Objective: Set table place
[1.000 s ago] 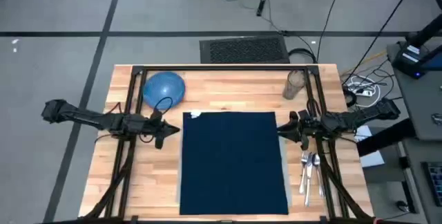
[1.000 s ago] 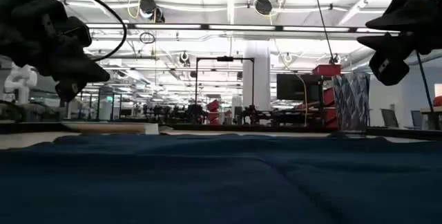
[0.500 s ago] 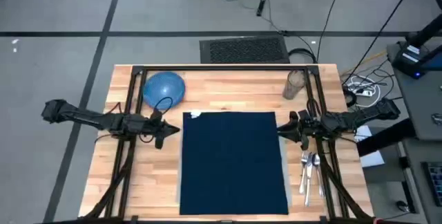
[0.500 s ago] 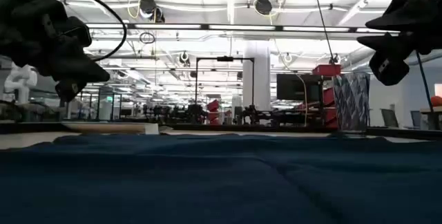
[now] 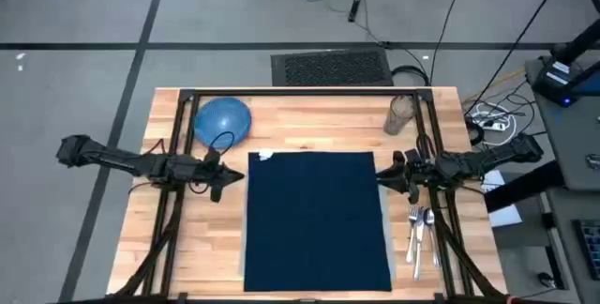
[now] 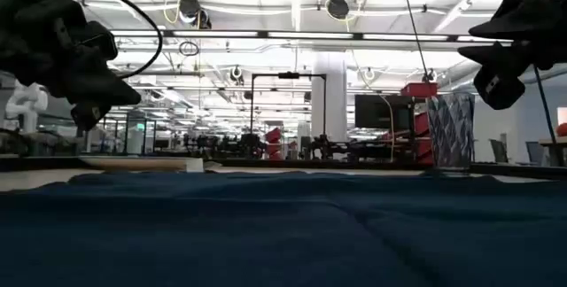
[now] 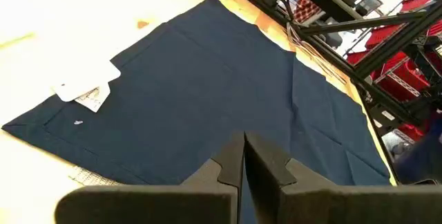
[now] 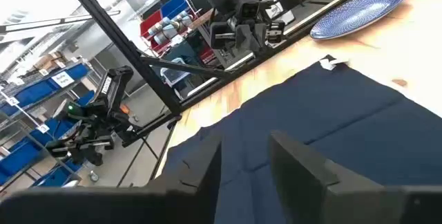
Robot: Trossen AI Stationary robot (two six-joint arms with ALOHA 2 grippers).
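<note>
Placemat, largely hidden beneath the navy napkin, is lying lengthwise between your grippers. Left gripper, fingers pressed together, and right gripper, fingers parted, are hovering equally near.

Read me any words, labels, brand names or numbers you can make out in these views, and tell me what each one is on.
No text is legible in any view.
White tag at the corner of the navy cloth: faint print, too blurred to read.
Blue bins on the shelving behind the table: labels too small to read.
</note>
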